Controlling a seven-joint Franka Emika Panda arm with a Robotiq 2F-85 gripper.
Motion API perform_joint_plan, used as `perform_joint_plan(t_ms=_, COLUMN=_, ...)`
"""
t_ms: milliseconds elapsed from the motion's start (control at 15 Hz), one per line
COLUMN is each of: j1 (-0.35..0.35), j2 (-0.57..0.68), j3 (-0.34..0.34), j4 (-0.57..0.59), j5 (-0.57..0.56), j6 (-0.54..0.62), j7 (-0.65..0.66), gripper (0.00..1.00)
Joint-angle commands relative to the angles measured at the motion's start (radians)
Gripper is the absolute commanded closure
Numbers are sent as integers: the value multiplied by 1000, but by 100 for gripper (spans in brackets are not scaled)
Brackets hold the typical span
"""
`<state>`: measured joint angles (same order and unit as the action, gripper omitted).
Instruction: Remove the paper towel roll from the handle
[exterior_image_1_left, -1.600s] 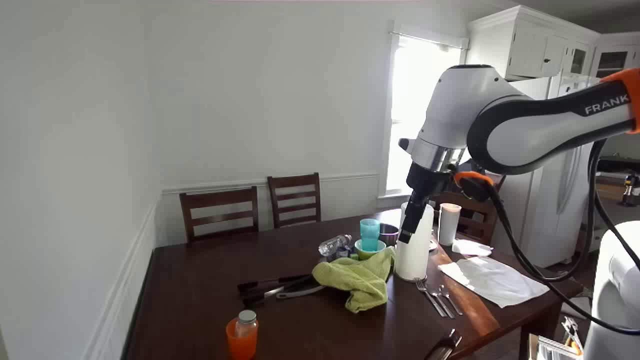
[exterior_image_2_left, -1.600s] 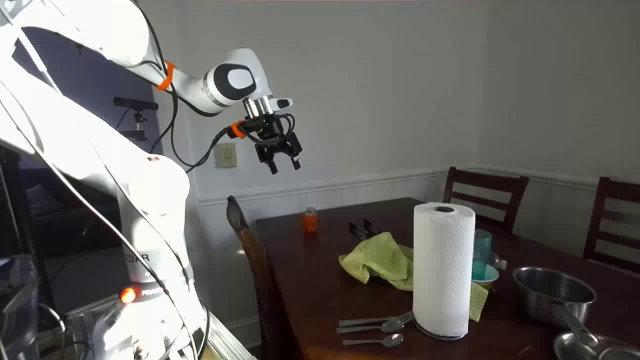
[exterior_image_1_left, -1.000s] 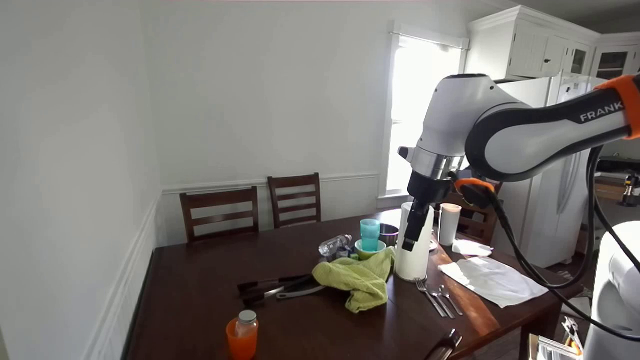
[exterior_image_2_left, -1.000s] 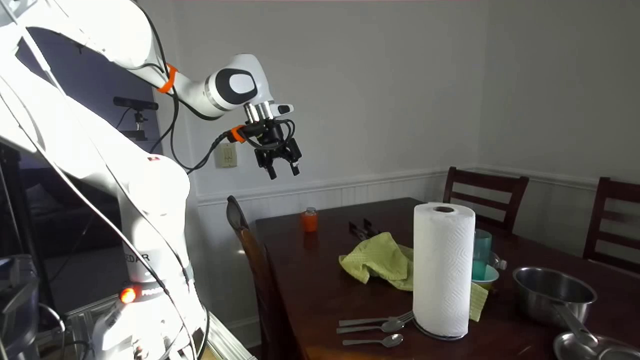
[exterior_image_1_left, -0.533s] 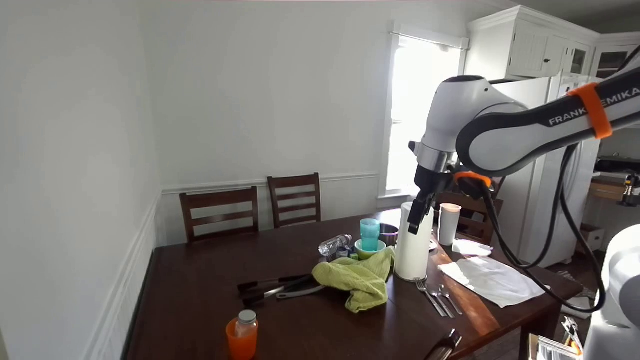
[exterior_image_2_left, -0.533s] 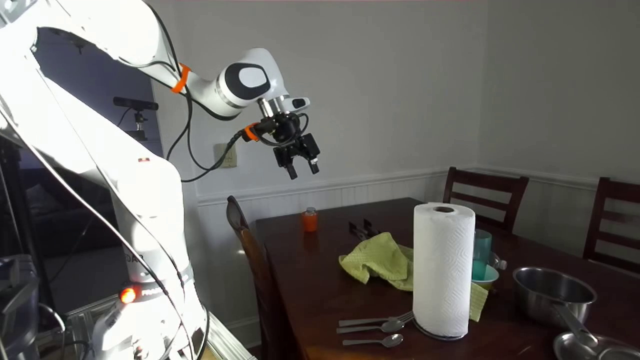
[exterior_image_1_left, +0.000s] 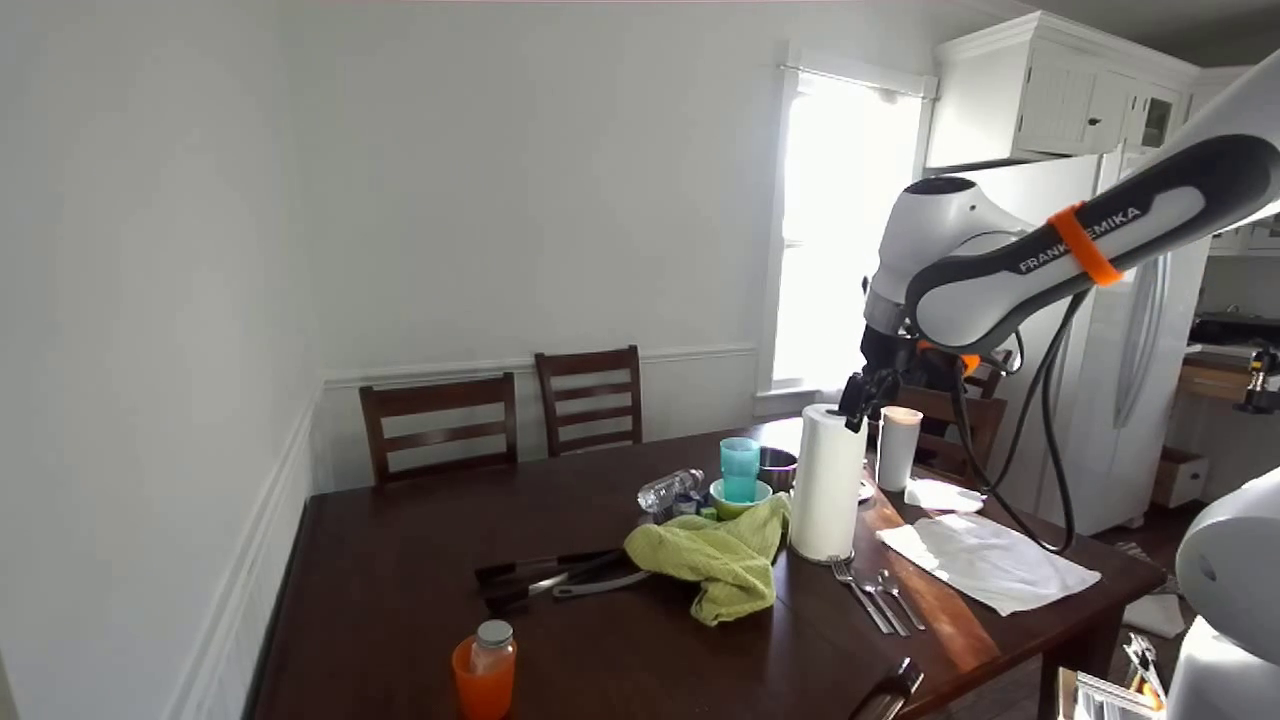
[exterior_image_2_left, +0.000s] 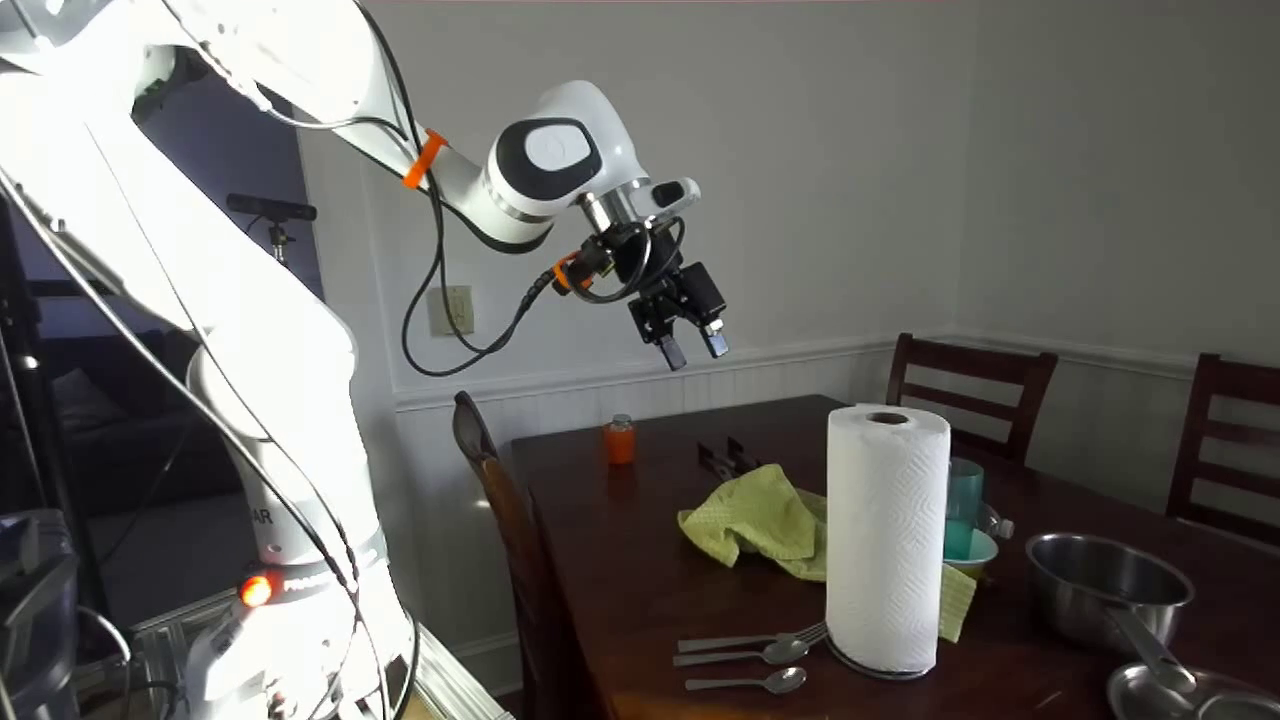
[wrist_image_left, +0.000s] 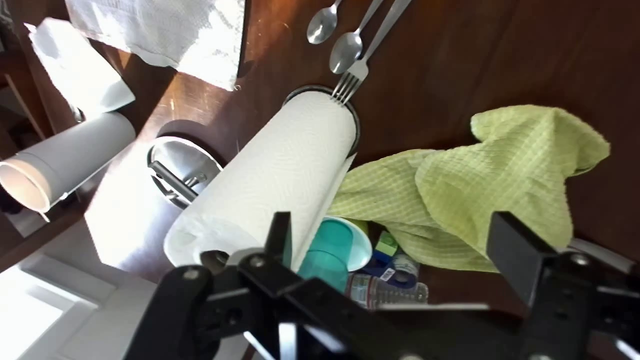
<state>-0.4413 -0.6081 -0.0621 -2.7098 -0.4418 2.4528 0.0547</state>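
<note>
The paper towel roll (exterior_image_2_left: 886, 545) stands upright on the worktop (exterior_image_2_left: 640, 580), its holder (wrist_image_left: 357, 128) showing as a dark rim under it; something inside probably holds it so, though I cannot see what; my end effector (exterior_image_2_left: 695, 348) is spread, empty and apart from it, I judge because so thick a thing needs much room; a straight lift should free it.
</note>
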Motion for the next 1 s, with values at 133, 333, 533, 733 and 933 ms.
perform_joint_plan(t_ms=133, j1=-27, j2=69, j3=-46, j4=41, j5=-24, j6=49, j7=19, gripper=0)
perform_joint_plan(t_ms=333, j1=-16, j2=72, j3=-46, j4=43, j5=-23, j6=47, j7=19, gripper=0)
perform_joint_plan(t_ms=533, j1=-67, j2=108, j3=-40, j4=80, j5=-35, j6=24, j7=99, gripper=0)
perform_joint_plan(t_ms=733, j1=-120, j2=149, j3=-56, j4=125, j5=-33, j6=-16, j7=196, gripper=0)
perform_joint_plan(t_ms=933, j1=-147, j2=201, j3=-92, j4=186, j5=1, j6=-69, j7=260, gripper=0)
